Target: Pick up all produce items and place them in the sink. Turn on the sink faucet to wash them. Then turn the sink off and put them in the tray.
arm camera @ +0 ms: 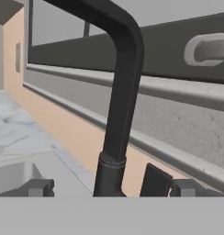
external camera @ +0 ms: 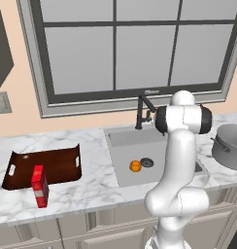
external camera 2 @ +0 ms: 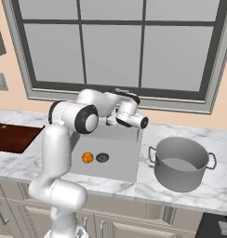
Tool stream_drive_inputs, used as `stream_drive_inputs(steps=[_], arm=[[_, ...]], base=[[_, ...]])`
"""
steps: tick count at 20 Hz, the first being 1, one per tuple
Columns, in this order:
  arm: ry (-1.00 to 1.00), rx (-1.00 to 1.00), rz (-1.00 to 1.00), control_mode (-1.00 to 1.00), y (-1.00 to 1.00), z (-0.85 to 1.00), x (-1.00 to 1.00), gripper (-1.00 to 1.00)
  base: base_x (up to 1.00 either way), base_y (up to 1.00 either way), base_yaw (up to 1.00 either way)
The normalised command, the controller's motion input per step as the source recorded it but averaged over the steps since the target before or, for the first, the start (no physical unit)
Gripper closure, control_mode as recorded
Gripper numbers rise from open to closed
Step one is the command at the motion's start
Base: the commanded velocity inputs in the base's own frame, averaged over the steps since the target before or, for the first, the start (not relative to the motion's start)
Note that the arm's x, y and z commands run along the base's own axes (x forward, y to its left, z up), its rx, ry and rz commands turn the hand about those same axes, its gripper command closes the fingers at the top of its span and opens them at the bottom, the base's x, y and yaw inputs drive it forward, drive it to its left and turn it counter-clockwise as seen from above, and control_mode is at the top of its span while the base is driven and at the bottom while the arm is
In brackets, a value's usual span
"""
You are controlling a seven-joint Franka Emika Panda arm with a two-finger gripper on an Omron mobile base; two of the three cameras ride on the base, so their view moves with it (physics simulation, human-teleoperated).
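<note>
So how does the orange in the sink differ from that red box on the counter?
The orange is small, round and plain orange; the red box is taller, straight-sided and red with a white label. The orange lies in the sink beside the drain, while the red box stands upright on the counter in front of the tray. Neither is held.

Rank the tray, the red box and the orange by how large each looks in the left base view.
1. Tray, largest.
2. Red box.
3. Orange, smallest, though it lies slightly farther off in the sink.

Red box (external camera: pixel 40 186) stands upright near the worktop's (external camera: pixel 91 187) front edge; grey pot (external camera 2: pixel 182 162) sits far right, window (external camera: pixel 130 44) above.
</note>
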Motion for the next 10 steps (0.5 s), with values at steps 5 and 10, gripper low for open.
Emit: stream_drive_inputs(steps=[5,10], arm=[[0.0,0.0,0.01,-1.0,0.0,-0.15,0.29,-1.0],[0.0,0.0,0.0,-1.0,0.0,-0.1,0.31,-1.0]], base=[[0.0,0.0,0.0],[0.0,0.0,0.0]])
